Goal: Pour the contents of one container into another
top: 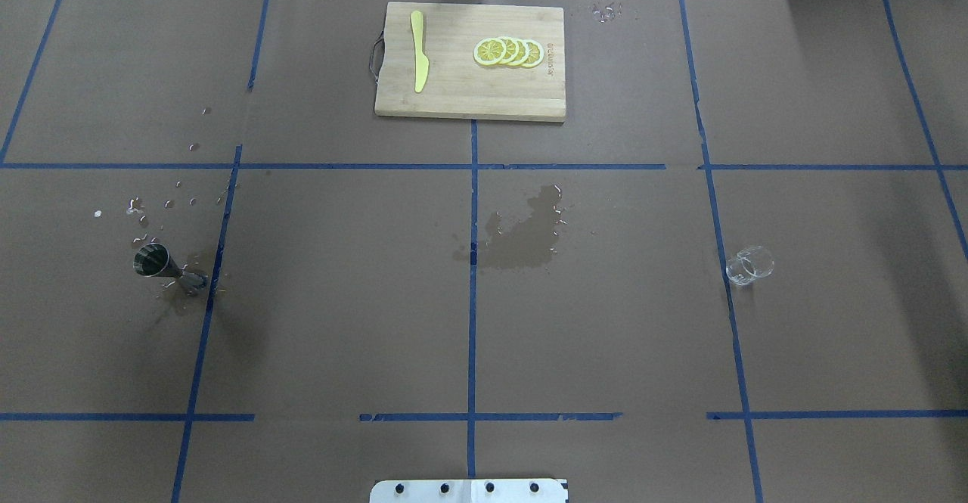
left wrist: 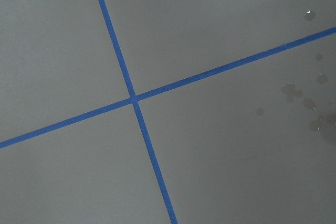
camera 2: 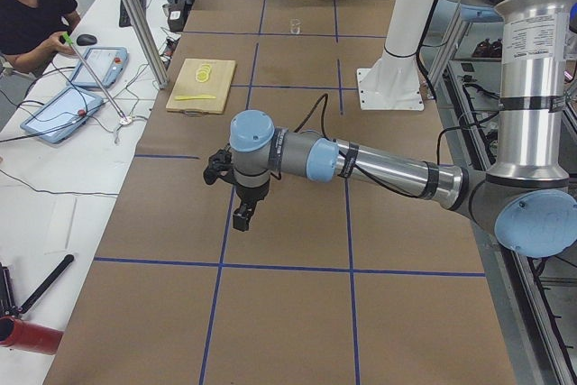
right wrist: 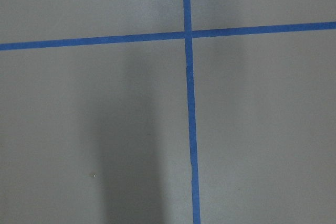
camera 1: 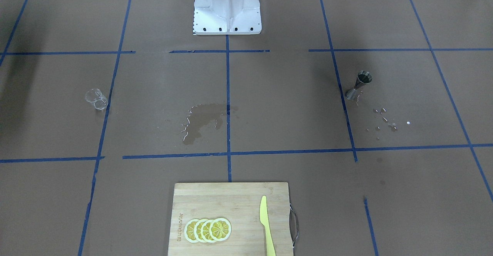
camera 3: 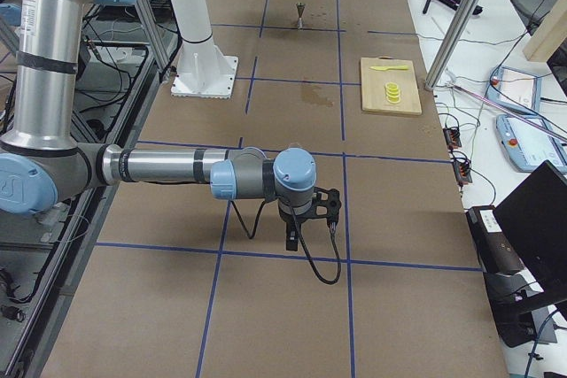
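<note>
Tumbler (camera 1: 96,99) right-arm side, jigger (camera 1: 359,85) left-arm side, one per arm; left hand (camera 2: 242,215), right hand (camera 3: 291,238) over bare worktop (camera 1: 269,106), grip width can't tell

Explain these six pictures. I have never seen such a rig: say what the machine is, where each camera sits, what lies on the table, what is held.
Two robot arms work at a brown-papered table taped with blue lines. Two pictures look down on it: one from behind the robot, one facing it. Two look along it from its ends; the big near arm is the left arm in one, the right arm in the other. Two come from wrist cameras: mostly paper and tape. On the table: a clear glass tumbler, a metal jigger, a wet patch, a cutting board with a yellow knife and lemon slices. The left gripper and right gripper hang over paper, holding nothing visible; open or shut, I cannot tell.
</note>
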